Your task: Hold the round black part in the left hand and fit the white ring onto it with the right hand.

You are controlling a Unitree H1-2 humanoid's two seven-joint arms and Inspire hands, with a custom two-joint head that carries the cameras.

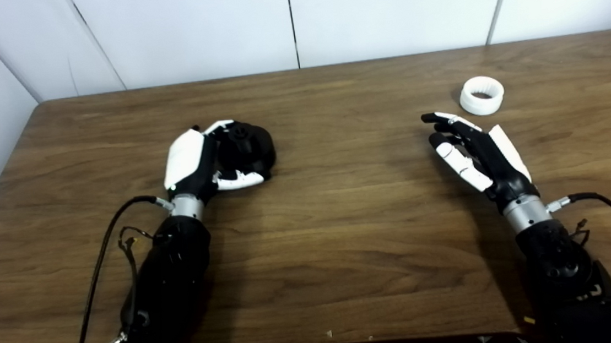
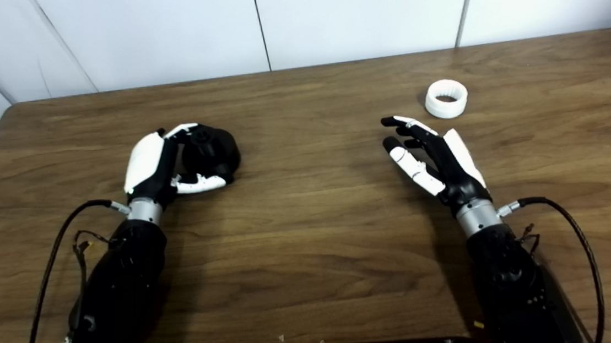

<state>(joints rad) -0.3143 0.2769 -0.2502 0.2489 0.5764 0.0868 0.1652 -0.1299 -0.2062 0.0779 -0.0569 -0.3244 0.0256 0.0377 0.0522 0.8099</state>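
Left hand (image 1: 194,162): fingers wrapped around the round black part (image 1: 245,146), low over the table (image 1: 344,234)
Right hand (image 1: 472,151): empty, fingers spread
White ring (image 1: 481,95): flat on the table, near and beyond the right hand's fingertips, not touching

Even overhead light, soft shadows, slightly blurry

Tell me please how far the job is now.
Done: the left robot hand is wrapped around the black part, low at the table. In hand: the right robot hand is open, short of the ring. Left: grasp the ring and fit it on.
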